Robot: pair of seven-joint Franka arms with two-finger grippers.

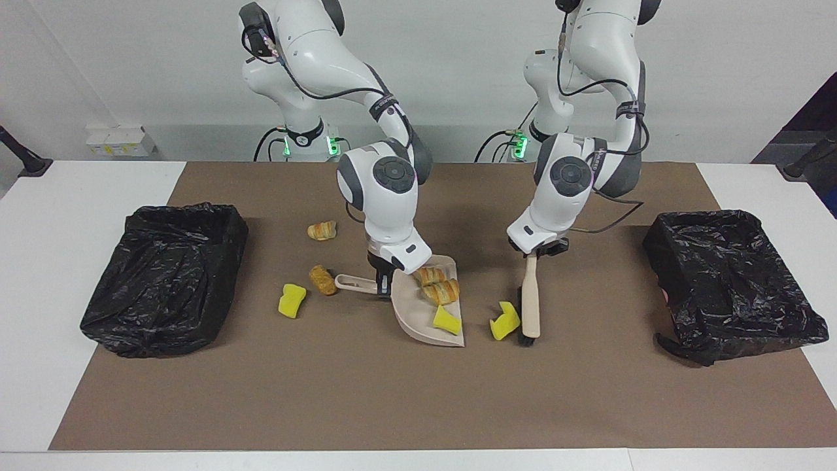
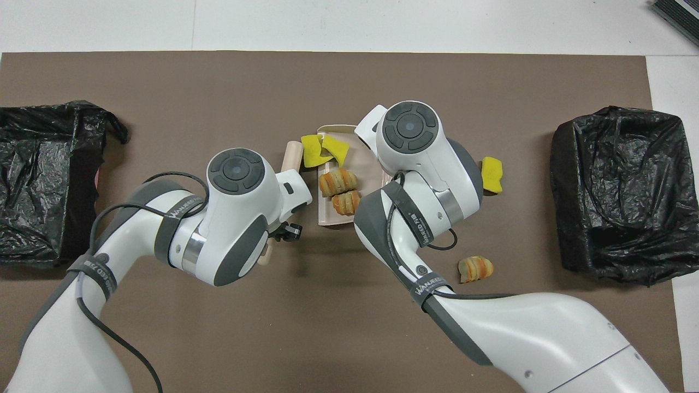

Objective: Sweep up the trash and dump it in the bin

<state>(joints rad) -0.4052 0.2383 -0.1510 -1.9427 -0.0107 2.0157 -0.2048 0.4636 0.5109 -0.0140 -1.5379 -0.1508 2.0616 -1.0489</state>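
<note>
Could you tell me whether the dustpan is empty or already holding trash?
Holding trash: two bread chunks and a yellow sponge piece lie in the dustpan.

Seven small scraps of trash lie about. Two golden-brown, ridged bread-like chunks (image 1: 439, 284) sit side by side in the beige plastic dustpan (image 1: 418, 320) just beside the right gripper (image 1: 382, 275), with a bright yellow sponge piece (image 1: 447, 320) at its lip. A folded yellow sponge (image 1: 505, 322) lies between dustpan and the brush under the left gripper (image 1: 537, 250). Two more bread chunks (image 1: 322, 230) (image 1: 323, 279) and one yellow sponge (image 1: 291, 300) lie on the brown mat, toward the right arm's end from the right gripper.
</note>
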